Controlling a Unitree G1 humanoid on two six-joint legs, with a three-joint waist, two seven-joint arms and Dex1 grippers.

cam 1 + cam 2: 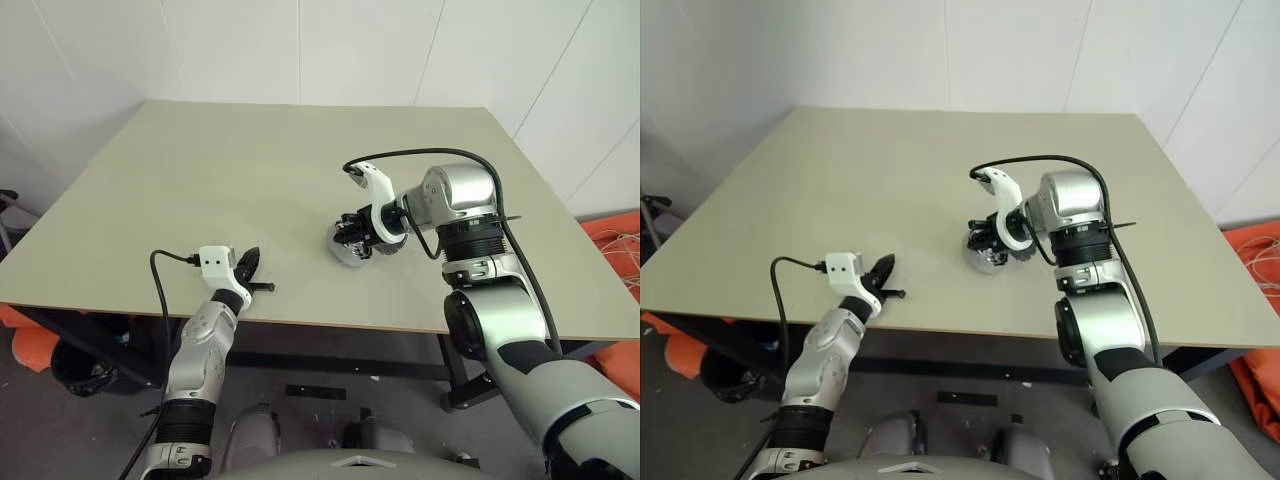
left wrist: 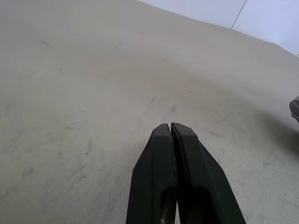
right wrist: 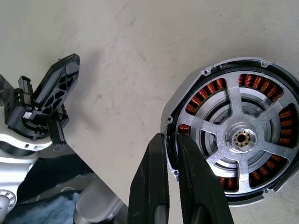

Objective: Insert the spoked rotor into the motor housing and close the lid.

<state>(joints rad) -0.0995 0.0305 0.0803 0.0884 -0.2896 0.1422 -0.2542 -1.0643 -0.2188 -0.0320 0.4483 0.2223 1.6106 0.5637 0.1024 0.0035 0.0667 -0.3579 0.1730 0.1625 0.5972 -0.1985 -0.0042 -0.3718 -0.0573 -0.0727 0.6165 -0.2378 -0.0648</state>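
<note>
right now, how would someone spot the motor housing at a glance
On the pale beige table, look right of centre, under the right gripper, whose black fingers pinch its rim. There sits the round silver motor housing. Copper-coloured windings ringing a six-spoked silver rotor set it apart; the left gripper is shut and holds nothing.

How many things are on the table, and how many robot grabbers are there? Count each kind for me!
Motor housing with the spoked rotor sitting in it: 1
Robot grippers: 2, the left gripper and the right gripper
Table: 1
Total: 4
</note>
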